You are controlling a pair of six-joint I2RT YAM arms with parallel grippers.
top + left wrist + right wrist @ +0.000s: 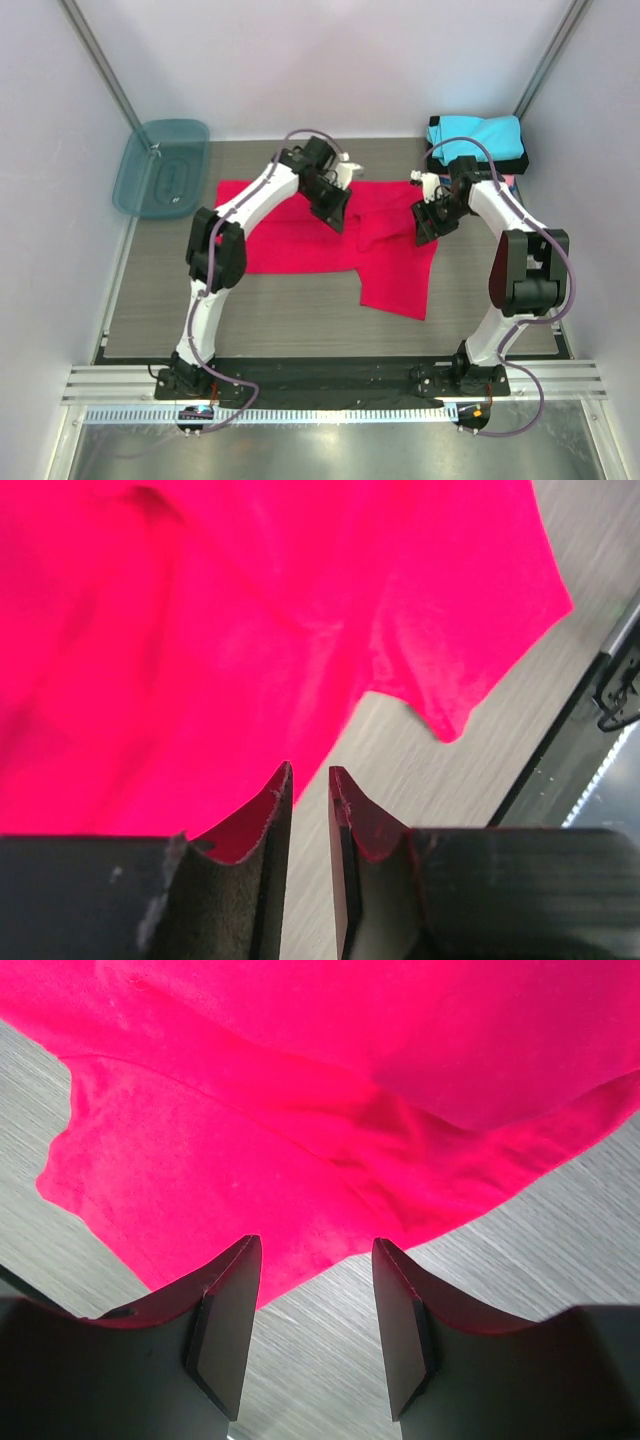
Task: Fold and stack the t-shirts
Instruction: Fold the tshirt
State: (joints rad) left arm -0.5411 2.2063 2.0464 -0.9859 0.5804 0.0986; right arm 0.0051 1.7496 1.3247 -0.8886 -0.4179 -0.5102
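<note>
The large bright red cloth t-shirt (290, 245) lies spread on the grey wood-grain table (300, 320), with both arms hanging over it. The left gripper (310, 775) has its jaws a narrow slit apart with nothing between them. Bare table shows through the gap, and the red cloth begins just beyond the fingertips, where a short sleeve juts out over the table. The right gripper (315, 1245) has its jaws well apart and is likewise empty, poised over the shirt's edge where a doubled layer of cloth meets the table.

Seen from above, the left gripper is over the middle of the shirt and the right gripper is over its right side, the two near each other. The shirt is rumpled between them. Its left part lies as a flat band, while a flap on the right reaches toward the near edge of the table. I judge this a fold only partly made, not yet a neat rectangle.

In the far right corner a cyan folded t-shirt (475, 135) sits on a black folded t-shirt (518, 163), so part of the stack looks done. A hint of pink shows beneath, too small to be sure. A translucent teal plastic bin (160, 168) sits at the far left corner, apart from the cloth. Left to do, as I read it: finish folding the red shirt and set it on that stack
</note>
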